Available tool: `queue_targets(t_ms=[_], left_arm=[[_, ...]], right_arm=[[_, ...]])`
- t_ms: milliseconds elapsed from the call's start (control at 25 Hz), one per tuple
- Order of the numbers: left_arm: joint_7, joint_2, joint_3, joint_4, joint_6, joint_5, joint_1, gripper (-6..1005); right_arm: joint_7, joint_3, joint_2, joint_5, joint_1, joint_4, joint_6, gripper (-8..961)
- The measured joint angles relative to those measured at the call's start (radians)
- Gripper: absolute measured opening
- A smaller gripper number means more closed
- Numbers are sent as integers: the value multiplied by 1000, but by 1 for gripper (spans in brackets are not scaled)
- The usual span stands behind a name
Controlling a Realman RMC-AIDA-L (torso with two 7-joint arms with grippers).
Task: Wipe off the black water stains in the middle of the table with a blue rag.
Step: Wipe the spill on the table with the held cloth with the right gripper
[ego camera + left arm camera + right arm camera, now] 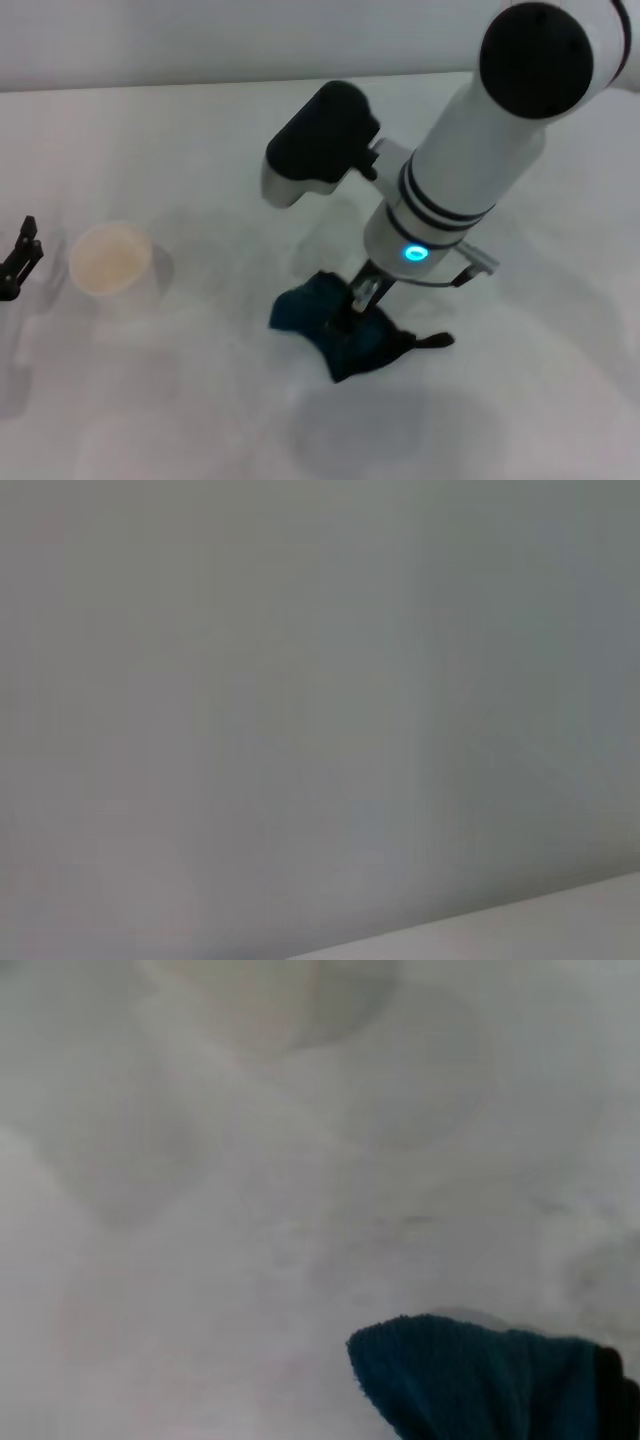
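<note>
One arm works: the right gripper point(352, 305) points straight down, pinching the blue rag point(340, 328) against the counter point(200, 400) mid-surface (no stain shows, perhaps under the cloth); the left gripper point(18, 258), fingers spread, idles far left beyond the cup point(110, 258)
</note>
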State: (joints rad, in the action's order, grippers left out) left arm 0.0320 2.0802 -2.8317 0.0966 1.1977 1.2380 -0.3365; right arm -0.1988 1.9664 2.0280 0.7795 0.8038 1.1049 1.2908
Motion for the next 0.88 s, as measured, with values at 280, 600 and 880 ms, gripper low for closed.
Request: queue_targets(t_ms=[280, 600, 880], left_arm=[[4, -1, 0, -2, -21, 0, -19, 876], [5, 0, 1, -5, -23, 11, -17, 877], [5, 0, 2, -6, -23, 28, -11, 877]], right_arm=[[9, 21, -7, 7, 18, -17, -30, 106], [13, -192, -13, -213, -47, 48, 94, 107], [-39, -420, -17, -387, -120, 85, 174, 106]])
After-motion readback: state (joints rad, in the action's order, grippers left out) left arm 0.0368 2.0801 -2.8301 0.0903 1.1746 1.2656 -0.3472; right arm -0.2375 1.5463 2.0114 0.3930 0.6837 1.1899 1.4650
